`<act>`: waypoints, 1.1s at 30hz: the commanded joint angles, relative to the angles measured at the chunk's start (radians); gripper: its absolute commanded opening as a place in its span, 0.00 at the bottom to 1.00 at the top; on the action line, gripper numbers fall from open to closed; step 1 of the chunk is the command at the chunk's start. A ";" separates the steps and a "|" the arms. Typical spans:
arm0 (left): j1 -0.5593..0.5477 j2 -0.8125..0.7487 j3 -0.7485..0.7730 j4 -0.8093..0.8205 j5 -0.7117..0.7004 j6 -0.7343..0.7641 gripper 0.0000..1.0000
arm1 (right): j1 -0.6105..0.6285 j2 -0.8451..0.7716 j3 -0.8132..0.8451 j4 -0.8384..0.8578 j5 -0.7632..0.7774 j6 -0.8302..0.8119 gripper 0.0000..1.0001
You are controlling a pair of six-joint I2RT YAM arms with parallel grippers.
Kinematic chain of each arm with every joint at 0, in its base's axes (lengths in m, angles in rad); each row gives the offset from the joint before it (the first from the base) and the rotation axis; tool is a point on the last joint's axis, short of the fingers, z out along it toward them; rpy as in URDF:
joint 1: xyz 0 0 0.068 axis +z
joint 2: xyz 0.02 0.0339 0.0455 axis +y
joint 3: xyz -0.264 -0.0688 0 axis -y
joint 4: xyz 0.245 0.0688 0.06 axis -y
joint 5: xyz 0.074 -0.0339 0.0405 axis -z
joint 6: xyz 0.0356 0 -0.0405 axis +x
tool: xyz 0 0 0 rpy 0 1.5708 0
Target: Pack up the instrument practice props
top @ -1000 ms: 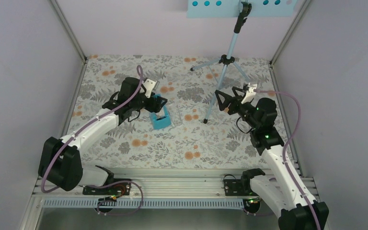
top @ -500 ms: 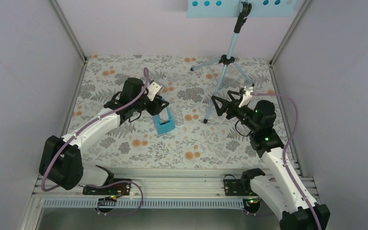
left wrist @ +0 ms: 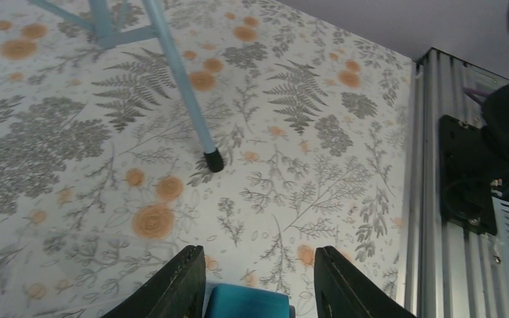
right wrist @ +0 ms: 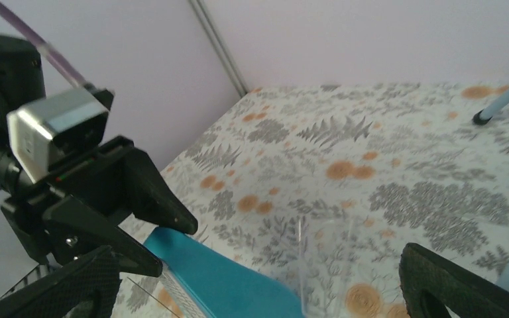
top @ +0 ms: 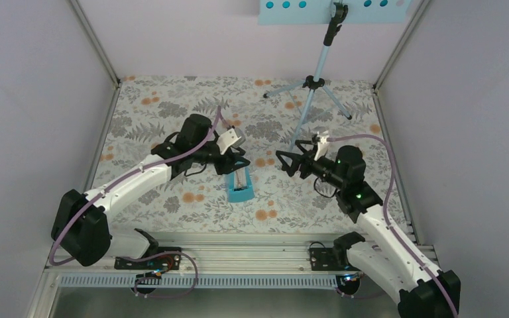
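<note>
Left gripper point(top: 237, 167) now pinches the metronome point(top: 240, 189) and has dragged it centerward, while the right gripper point(top: 283, 163), spread wide, swung in closer.

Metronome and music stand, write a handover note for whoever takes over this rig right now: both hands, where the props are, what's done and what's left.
Left hand: closed on the small blue metronome, near the middle of the floral table.
Right hand: open, empty, pointing at the left hand, beside the stand's near leg.
Music stand: upright on its tripod at the far side, untouched; whether pages sit on its desk cannot be told.
Done: metronome gripped.
Left: stow the metronome, then take down and pack the stand.
</note>
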 commanded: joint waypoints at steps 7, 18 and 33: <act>0.012 -0.191 -0.053 0.112 -0.197 -0.041 0.81 | 0.168 0.003 -0.157 0.153 -0.066 0.034 0.98; 0.156 -0.269 -0.087 0.169 -0.317 -0.129 1.00 | 0.390 0.203 -0.246 0.399 0.115 -0.059 0.97; 0.157 -0.280 -0.092 0.170 -0.394 -0.136 1.00 | 0.582 0.481 -0.267 0.578 0.426 0.130 1.00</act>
